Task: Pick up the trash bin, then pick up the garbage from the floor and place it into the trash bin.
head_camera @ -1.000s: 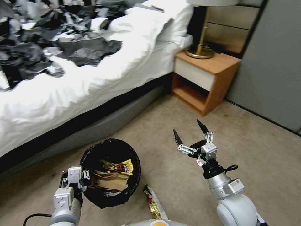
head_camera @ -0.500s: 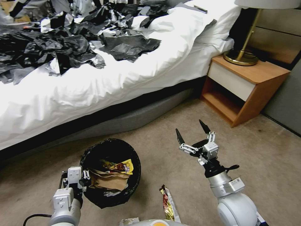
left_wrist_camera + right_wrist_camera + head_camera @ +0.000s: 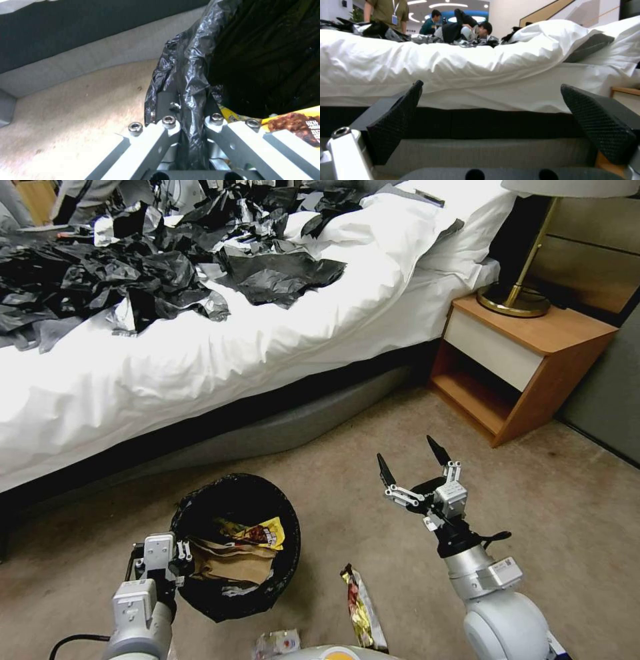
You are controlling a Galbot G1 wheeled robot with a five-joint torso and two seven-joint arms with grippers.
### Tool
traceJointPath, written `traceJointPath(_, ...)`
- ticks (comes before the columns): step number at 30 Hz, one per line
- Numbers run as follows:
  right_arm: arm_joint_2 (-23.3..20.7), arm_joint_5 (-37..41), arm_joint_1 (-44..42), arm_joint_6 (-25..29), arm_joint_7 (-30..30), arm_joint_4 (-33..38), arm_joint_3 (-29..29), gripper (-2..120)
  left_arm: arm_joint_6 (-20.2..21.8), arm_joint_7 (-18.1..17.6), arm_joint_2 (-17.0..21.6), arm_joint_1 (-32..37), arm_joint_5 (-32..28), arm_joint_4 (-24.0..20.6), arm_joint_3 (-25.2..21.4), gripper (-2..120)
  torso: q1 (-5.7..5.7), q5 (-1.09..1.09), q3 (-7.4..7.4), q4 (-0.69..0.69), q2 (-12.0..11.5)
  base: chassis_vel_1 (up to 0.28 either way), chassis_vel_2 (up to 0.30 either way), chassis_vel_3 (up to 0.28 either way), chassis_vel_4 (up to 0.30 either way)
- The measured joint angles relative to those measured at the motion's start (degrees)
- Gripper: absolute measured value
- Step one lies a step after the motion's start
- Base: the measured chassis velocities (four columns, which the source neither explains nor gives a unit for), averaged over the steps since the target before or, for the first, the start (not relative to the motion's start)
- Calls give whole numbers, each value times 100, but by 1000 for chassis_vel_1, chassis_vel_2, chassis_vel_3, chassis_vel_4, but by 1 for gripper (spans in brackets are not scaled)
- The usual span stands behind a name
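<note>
While left hand (image 3: 175,561) clamps trash bin (image 3: 235,547), wrapper (image 3: 362,607) lies below right hand (image 3: 411,465).

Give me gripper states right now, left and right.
Left gripper: fingers shut on the trash bin rim, pinching the black liner.
Right gripper: fingers open, holding nothing, above the carpet.

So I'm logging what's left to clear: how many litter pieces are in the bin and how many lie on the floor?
In the trash bin, held by the left gripper:
yellow snack wrapper: 1
crumpled brown paper bag: 1
On the carpet:
gold-red wrapper: 1
small white packet: 1
Total: 4
</note>
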Motion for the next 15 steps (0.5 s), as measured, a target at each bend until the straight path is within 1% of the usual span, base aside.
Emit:
traceJointPath(2,0,6,6,0,-2,0,10,100,-1,4,2,2,-4,0,-7,0,0,0,0,0,0,204,-233,-201,198)
traceJointPath(3,0,12,14,2,-5,-1,18,100,-1,7,3,1,-8,0,-16,0,0,-4,-1,0,0,222,-228,-204,209)
traceJointPath(6,13,19,39,26,-18,-26,31,100,-1,9,2,0,-18,-4,-33,0,0,0,0,1,0,237,-256,-249,230)
traceJointPath(9,40,17,70,70,-35,-51,46,100,-1,9,1,-3,-23,-5,-45,0,0,0,0,1,0,260,-241,-245,257)
traceJointPath(10,43,16,73,74,-41,-54,47,100,-1,12,1,-4,-25,-5,-45,0,-1,2,-1,-1,0,208,-232,-240,188)
traceJointPath(11,43,16,80,77,-49,-54,51,100,-1,13,1,-7,-26,-6,-45,0,-1,-4,-2,0,0,131,-204,-205,188)
traceJointPath(13,41,15,86,78,-53,-54,54,100,-1,13,1,-9,-27,-6,-45,0,-2,-4,-2,0,0,131,-204,-205,161)
traceJointPath(15,26,14,115,79,-64,-54,76,100,0,14,2,-19,-30,-9,-45,0,-1,-2,-2,1,0,111,-57,-101,122)
